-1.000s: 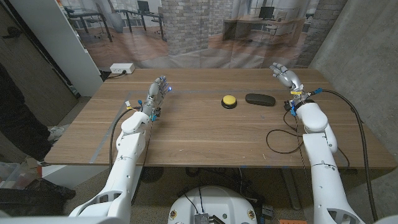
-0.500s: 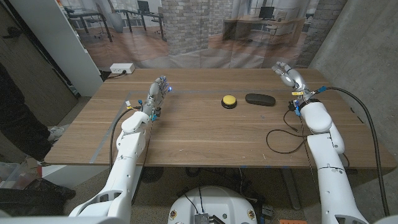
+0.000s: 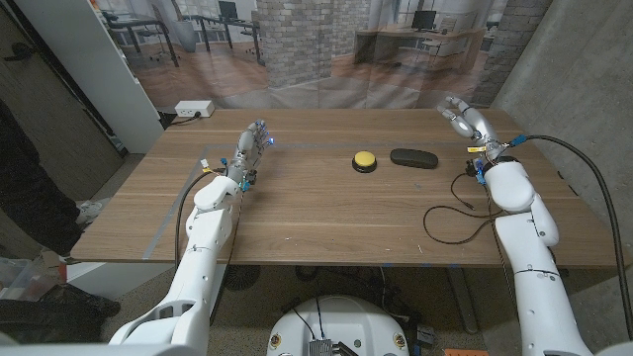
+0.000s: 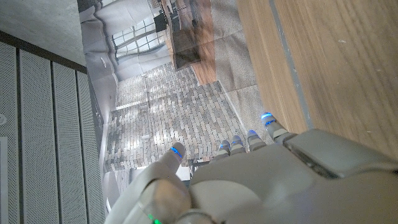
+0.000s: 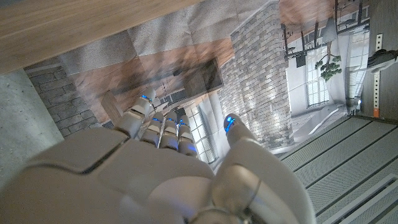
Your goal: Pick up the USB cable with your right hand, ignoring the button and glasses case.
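Observation:
The USB cable [image 3: 436, 221], thin and black, lies in a loose loop on the wooden table [image 3: 316, 208] near its right front edge. My right hand [image 3: 463, 117] is raised over the far right corner, fingers apart and holding nothing, well behind the cable. The right wrist view has that hand [image 5: 155, 168] against the backdrop, with a strip of table [image 5: 62, 25] beyond it. My left hand [image 3: 250, 148] stands at the far left of the table, fingers extended and empty; the left wrist view shows it [image 4: 249, 180] beside the table edge [image 4: 336, 62].
A yellow button [image 3: 365, 159] and a black glasses case [image 3: 413, 157] sit side by side at the far middle, left of my right hand. A white power strip [image 3: 194, 109] lies on the table's far left corner. A person in dark clothes [image 3: 25, 178] stands at the left edge.
My right arm has swung to the right, carrying the hand toward the far right corner. The left arm, cable, button and case have not moved.

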`<act>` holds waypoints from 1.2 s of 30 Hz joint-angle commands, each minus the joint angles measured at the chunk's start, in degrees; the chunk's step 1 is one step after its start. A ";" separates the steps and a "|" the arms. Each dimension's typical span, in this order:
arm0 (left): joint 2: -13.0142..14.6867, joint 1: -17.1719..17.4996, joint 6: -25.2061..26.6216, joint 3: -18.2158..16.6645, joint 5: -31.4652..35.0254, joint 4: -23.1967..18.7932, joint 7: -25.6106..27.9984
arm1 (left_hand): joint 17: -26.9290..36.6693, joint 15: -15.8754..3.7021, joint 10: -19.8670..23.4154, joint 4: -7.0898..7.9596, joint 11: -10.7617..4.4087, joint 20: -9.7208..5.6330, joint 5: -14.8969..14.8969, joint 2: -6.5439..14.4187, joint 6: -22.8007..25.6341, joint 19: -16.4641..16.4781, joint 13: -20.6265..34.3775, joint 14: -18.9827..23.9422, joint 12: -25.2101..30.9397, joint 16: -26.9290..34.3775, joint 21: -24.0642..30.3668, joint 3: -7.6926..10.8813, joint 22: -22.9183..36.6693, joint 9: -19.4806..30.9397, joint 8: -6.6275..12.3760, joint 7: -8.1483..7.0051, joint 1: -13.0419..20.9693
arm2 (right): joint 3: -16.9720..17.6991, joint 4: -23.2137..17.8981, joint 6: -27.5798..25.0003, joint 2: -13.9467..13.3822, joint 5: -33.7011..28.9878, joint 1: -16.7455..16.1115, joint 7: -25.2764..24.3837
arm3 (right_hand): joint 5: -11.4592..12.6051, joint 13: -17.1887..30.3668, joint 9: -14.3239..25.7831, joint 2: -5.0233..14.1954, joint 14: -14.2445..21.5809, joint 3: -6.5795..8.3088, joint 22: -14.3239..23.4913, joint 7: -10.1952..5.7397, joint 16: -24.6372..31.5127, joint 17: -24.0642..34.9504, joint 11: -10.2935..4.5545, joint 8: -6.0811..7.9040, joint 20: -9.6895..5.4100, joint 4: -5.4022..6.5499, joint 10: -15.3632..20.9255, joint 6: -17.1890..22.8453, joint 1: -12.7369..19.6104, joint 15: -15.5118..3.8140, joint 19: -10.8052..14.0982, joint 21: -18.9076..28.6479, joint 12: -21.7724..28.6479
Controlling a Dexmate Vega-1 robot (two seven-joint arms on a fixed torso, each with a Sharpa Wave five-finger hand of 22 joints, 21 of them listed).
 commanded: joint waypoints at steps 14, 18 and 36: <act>0.13 -1.06 -0.20 0.14 0.27 1.39 0.03 | 0.22 0.25 -3.92 -0.09 0.15 0.31 0.32 7.12 -4.46 -2.64 0.09 -7.05 0.29 0.36 0.03 -0.19 0.31 0.29 0.11 0.18 0.06 | 0.04 -5.21 -4.28 -3.06 -8.07 -2.86 -2.36 | -0.24 0.29 0.37 0.20 0.54 0.16 0.12 -0.47 -0.19 0.18 -0.19 0.22 0.18 -1.23 0.53 0.87 1.49 -0.13 0.41 -0.08 0.22; 0.16 -1.20 -0.25 0.13 0.29 1.61 0.02 | 0.22 0.28 -3.94 -0.10 0.06 0.33 0.33 7.12 -4.48 -2.63 0.09 -7.06 0.27 0.35 0.03 -0.21 0.31 0.29 0.10 0.16 0.07 | 0.03 -5.86 -5.25 -3.30 -9.24 -3.26 -2.56 | -0.26 0.29 0.38 0.22 0.61 0.18 0.12 -0.57 -0.19 0.18 -0.23 0.25 0.20 -1.44 0.64 1.04 1.67 -0.17 0.46 -0.08 0.24; 0.26 -1.60 -0.42 0.07 0.25 2.32 -0.11 | 0.23 0.28 -3.92 -0.10 0.14 0.41 0.38 7.13 -4.48 -2.60 0.09 -7.02 0.25 0.34 -0.02 -0.26 0.31 0.30 0.07 0.16 0.07 | -0.02 -9.34 -9.39 -4.24 -14.72 -5.59 -3.64 | -0.38 0.30 0.41 0.39 1.02 0.29 0.11 -1.07 -0.15 0.18 -0.52 0.25 0.21 -2.34 1.03 1.46 2.54 -0.60 0.60 -0.13 0.25</act>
